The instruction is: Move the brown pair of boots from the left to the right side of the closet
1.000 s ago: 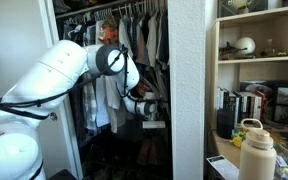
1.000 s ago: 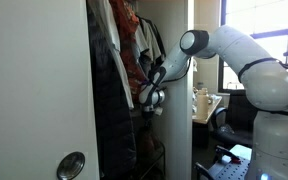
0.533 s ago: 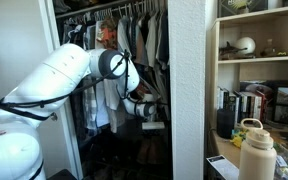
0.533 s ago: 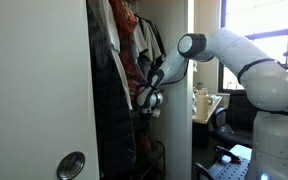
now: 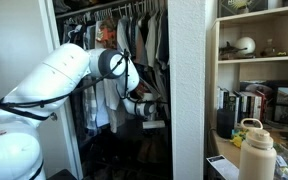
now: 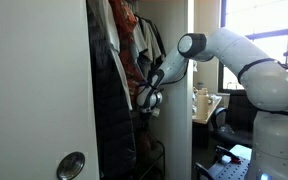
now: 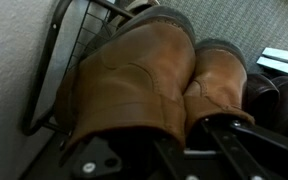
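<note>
— How many boots does the wrist view show?
— Two. The brown pair of boots (image 7: 154,85) stands side by side and touching, rounded toes away from the camera. The leather looks smooth with stitched seams, and a thick grey sole edges each toe.
— Where are they?
— By a black wire rack (image 7: 66,55) of thin bars, next to a pale wall. Whether they rest on it or only lean against it cannot be told. Just beside the pair lie dark shoes (image 7: 276,95), glossy, their number unclear.
— And the gripper?
— In both exterior views the gripper (image 5: 150,108) (image 6: 145,97) is inside the closet among the hanging clothes (image 5: 134,45), on the one white, rounded arm (image 5: 64,70). Its black fingers (image 7: 246,148) cross the bottom of the wrist view close against the boots. Whether they clasp the leather cannot be told.
</note>
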Action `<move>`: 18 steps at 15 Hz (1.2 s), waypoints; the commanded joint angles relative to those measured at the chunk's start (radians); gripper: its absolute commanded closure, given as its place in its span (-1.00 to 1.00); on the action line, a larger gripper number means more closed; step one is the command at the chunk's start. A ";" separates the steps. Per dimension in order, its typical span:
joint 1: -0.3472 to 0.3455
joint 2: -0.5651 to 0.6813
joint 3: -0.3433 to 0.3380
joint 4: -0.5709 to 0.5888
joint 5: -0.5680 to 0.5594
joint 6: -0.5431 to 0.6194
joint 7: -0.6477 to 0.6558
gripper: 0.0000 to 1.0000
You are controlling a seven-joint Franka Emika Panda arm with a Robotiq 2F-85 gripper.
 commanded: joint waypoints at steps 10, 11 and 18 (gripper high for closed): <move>0.042 0.044 -0.082 0.074 -0.110 0.176 0.084 0.01; 0.041 0.044 -0.088 0.070 -0.118 0.202 0.099 -0.17; 0.055 -0.057 -0.062 -0.007 -0.101 0.181 0.198 -1.00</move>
